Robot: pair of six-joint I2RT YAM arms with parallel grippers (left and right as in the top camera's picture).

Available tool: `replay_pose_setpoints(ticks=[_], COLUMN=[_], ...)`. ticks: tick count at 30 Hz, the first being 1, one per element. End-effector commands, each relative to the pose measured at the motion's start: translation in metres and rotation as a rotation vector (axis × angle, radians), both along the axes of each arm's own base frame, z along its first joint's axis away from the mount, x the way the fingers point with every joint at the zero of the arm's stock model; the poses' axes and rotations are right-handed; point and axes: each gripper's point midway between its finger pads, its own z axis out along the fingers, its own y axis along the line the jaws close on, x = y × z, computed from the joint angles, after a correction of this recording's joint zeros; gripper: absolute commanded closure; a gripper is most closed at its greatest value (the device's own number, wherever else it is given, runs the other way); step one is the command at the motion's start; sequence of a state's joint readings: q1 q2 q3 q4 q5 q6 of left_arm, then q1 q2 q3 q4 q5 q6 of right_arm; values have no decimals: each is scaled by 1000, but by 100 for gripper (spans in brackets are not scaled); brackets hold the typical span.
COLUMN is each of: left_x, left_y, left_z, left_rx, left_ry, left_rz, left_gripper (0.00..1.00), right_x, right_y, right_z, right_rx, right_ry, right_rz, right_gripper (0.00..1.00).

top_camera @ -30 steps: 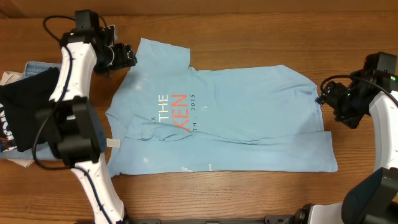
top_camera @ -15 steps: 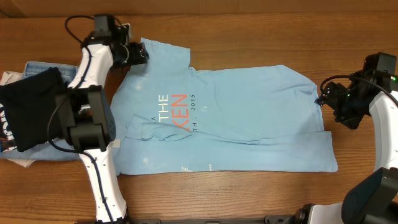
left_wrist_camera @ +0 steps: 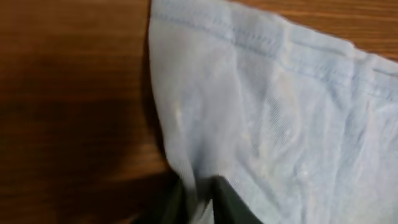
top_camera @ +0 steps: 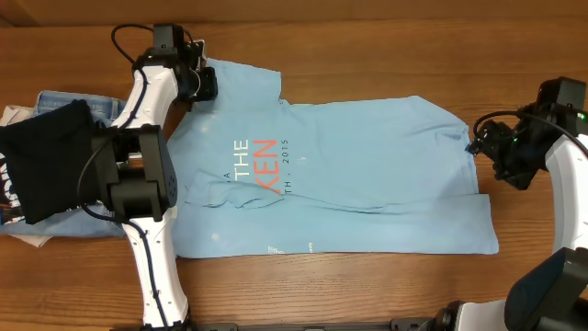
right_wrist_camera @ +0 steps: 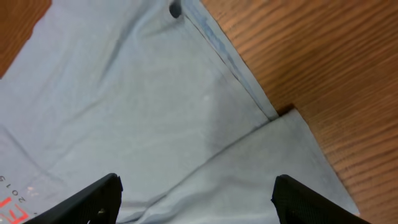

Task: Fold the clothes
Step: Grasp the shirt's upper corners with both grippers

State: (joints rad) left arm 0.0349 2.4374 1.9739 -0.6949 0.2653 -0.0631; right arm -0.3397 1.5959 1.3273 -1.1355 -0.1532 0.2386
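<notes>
Blue T-shirt (top_camera: pixel 349 175) sleeve pinched in left gripper (left_wrist_camera: pixel 198 202); right gripper (right_wrist_camera: pixel 196 194) spread, empty

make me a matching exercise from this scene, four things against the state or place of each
Things:
1 left gripper
2 right gripper
3 black garment
4 jeans

States:
a partly covered by another garment
b open above the T-shirt
c lying on top of blue denim
d shut on the T-shirt's edge

Pairs: 1-d, 2-b, 3-c, 4-a
</notes>
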Motion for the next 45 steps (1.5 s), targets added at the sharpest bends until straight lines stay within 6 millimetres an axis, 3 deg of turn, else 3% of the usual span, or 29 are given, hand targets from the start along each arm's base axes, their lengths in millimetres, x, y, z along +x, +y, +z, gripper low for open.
replay_pose_setpoints(ticks=[1,8,13,17,21,28,34,40,43,45], left_x=[-2,-20,-31,-36,-42,-45,-45,-44,-43,-38], left_y=[8,11,-7,-13,-14,-16,-18,-12,5,14], left_z=[-1,32,71,92,96,94,93,91,86,83], left_rx=[-11,-46,-153,-179,-187,-195,-185,-144,-52,-3], left_ry=[34,107,104,86,109,134,134,129,124,107], left_rz=[50,118,79,63,82,103,98,113,152,171], left_gripper=[85,88,88,87,88,90,89,88,62,55], right_x=[15,50,88,127,153,170,177,173,174,174], right_y=[1,15,19,12,4,1,6,16,18,18], right_z=[19,35,45,30,-9,-78,-100,-117,-117,-117], right_rx=[-18,-21,-59,-100,-99,-69,-59,-41,-42,-42], right_ry=[-96,-230,-262,-265,-249,-181,-176,-136,-138,-140], right_rz=[50,186,294,320,319,319,334,350,355,356], right_gripper=[19,20,18,15,12,13,13,24,22,22])
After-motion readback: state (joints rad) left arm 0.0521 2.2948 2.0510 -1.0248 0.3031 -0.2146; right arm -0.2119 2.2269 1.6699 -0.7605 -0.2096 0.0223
